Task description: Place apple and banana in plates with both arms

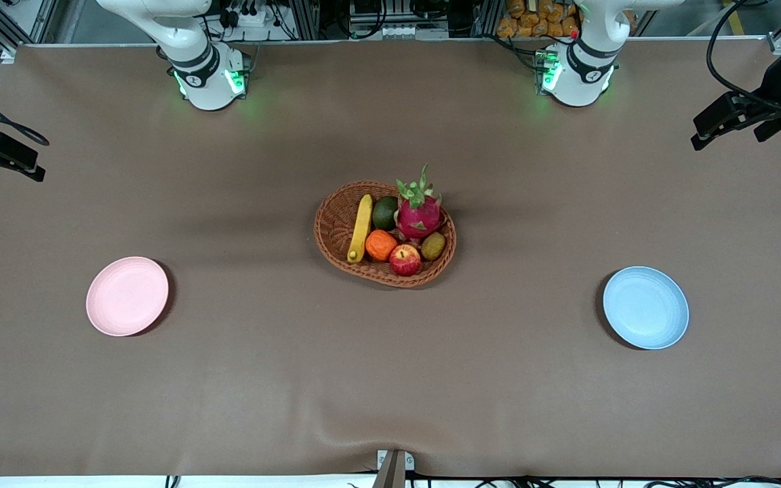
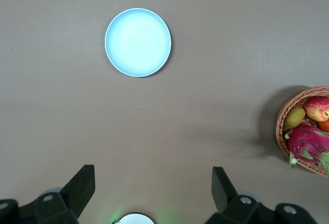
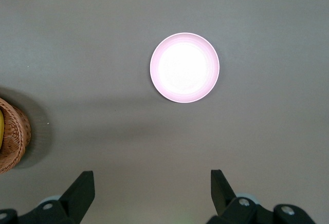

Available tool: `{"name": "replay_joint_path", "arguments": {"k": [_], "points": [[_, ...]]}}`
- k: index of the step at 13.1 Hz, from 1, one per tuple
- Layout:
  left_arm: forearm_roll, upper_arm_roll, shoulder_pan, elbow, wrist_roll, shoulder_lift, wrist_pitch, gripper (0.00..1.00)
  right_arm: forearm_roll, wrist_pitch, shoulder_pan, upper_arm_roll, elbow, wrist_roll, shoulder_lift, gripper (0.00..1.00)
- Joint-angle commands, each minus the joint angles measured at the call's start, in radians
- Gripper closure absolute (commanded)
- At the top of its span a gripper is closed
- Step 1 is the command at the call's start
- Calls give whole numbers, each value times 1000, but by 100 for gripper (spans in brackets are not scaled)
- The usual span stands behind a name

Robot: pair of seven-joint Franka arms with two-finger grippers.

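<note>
Brown cloth covered the whole table (image 1: 228, 393), w/ machine frames and cables along the edge where both arm bases stood. A wicker basket (image 1: 331, 230) sat mid-table, roughly centred btwn the two bases. In it: the banana (image 1: 361, 228) lay along the rim toward the right arm's end; the apple (image 1: 405, 259) sat at the rim nearest the front camera, touching an orange fruit (image 1: 381, 245) beside it. A pink dragon fruit (image 1: 419, 211), a dark green fruit (image 1: 384, 213) and a small brownish-green fruit (image 1: 433, 245) filled the rest.

The pink plate (image 1: 127, 296) lay toward the right arm's end, the blue plate (image 1: 645, 308) toward the left arm's end; both were nearer the front camera than the basket, well apart from it, nothing on either.

Left gripper (image 2: 153, 185) hung high over bare cloth near its base, fingers spread wide, holding nothing; blue plate and part of the basket showed below it. Right gripper (image 3: 152, 185) likewise hung over bare cloth, fingers wide apart, nothing held, w/ the pink plate below it and the basket's edge just in view.
</note>
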Motion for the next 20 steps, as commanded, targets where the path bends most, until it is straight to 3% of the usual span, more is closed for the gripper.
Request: {"name": "replay_joint_path", "arguments": {"k": [1, 13, 17, 20], "points": [[-6, 0, 9, 33, 16, 14, -33, 0, -24, -18, 11, -6, 27, -7, 12, 0], [-19, -1, 9, 54, 12, 64, -35, 0, 1, -24, 12, 23, 10, 23, 12, 0], [-44, 0, 11, 57, 12, 57, -33, 0, 109, 10, 26, 34, -28, 26, 58, 0], [-42, -1, 9, 50, 21, 49, -48, 0, 156, 27, 29, 84, -31, 26, 124, 0]]}}
